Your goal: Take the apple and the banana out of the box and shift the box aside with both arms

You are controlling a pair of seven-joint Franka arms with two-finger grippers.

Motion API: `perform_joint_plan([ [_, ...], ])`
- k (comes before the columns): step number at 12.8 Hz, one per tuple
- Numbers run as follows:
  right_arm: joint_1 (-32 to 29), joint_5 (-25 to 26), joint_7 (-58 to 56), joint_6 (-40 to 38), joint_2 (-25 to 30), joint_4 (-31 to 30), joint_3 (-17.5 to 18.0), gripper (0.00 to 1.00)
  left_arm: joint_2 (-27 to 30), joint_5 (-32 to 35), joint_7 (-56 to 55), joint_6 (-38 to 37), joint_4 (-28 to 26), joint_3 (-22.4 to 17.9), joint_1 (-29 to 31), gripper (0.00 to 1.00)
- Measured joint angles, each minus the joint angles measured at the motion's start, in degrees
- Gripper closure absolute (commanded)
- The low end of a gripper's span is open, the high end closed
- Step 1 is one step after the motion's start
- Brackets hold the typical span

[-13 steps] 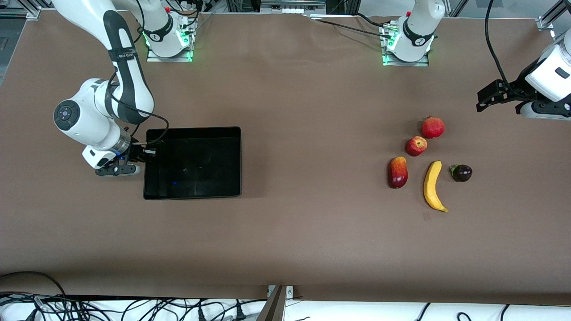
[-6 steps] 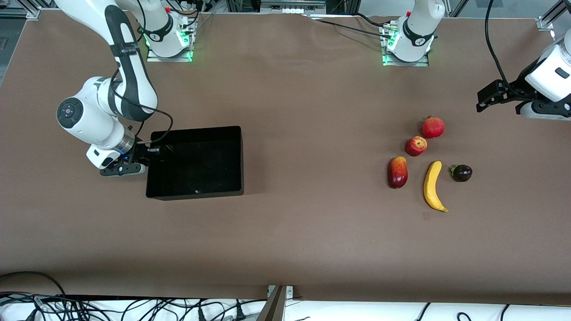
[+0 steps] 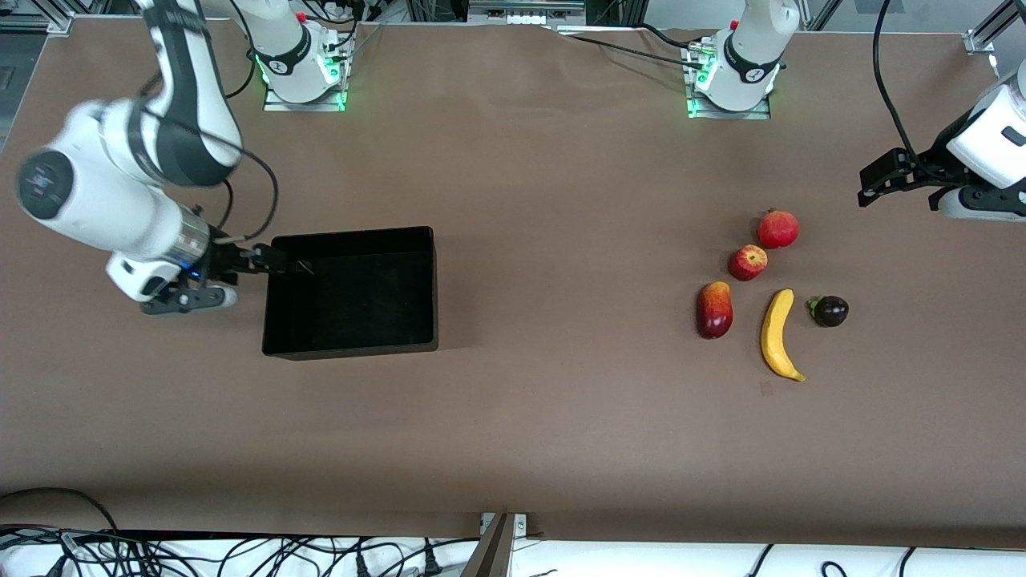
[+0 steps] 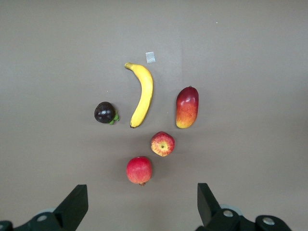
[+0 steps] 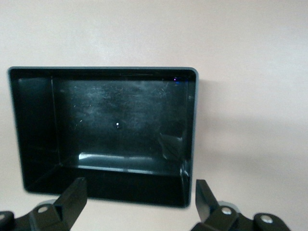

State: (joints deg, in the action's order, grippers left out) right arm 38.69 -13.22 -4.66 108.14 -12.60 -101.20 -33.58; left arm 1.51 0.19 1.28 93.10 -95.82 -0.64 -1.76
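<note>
**Front view and both wrist views: box and fruits in relation to the two grippers.**

The box point(image 3: 353, 336) rests on the table point(image 3: 529, 417) at mid-height of the front view, toward the right arm's end, open side up and with nothing in it. The right gripper point(image 3: 276, 262) hangs over the box wall that faces the right arm's end. Its fingers point(image 5: 72, 199) are spread wide and hold nothing. In the right wrist view that wall runs up the right side of the box, and the two fingers appear clear of it.

The fruits lie in a loose cluster toward the left arm's end of the table, well apart from the box. The apple point(image 3: 747, 262) lies just beside a round red fruit point(image 3: 778, 228) and farther from the front camera than the banana point(image 3: 776, 332). The banana lies between a red-yellow oblong fruit point(image 3: 714, 309) and a small dark purple fruit point(image 3: 829, 310).

The left arm waits. The left gripper point(image 3: 870, 180) hangs over bare table near the round red fruit, its fingers point(image 4: 74, 207) wide apart and holding nothing. The whole cluster appears in the middle of the left wrist view.
</note>
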Motion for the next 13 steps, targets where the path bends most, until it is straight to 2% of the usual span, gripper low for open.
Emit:
perform_joint_plan([
  [3,0.22,4.88,1.19,-11.23,3.3,7.93,0.06,0.0,-0.15,0.0,0.0,-0.02,0.14,-0.01,0.02,0.0],
  [6,0.24,5.41,1.2,-17.67,4.03,13.53,0.07,0.0,-0.19,0.0,0.0,-0.04,0.2,-0.01,0.02,0.0],
  [10,0.24,6.09,0.37,-18.34,4.97,14.34,0.02,0.0,-0.2,0.0,0.0,-0.04,0.22,-0.01,0.01,0.0],
  [13,0.11,8.85,-0.84,-19.67,8.5,13.27,-0.26,0.0,-0.23,0.0,0.0,-0.04,0.24,-0.01,0.01,0.0],
])
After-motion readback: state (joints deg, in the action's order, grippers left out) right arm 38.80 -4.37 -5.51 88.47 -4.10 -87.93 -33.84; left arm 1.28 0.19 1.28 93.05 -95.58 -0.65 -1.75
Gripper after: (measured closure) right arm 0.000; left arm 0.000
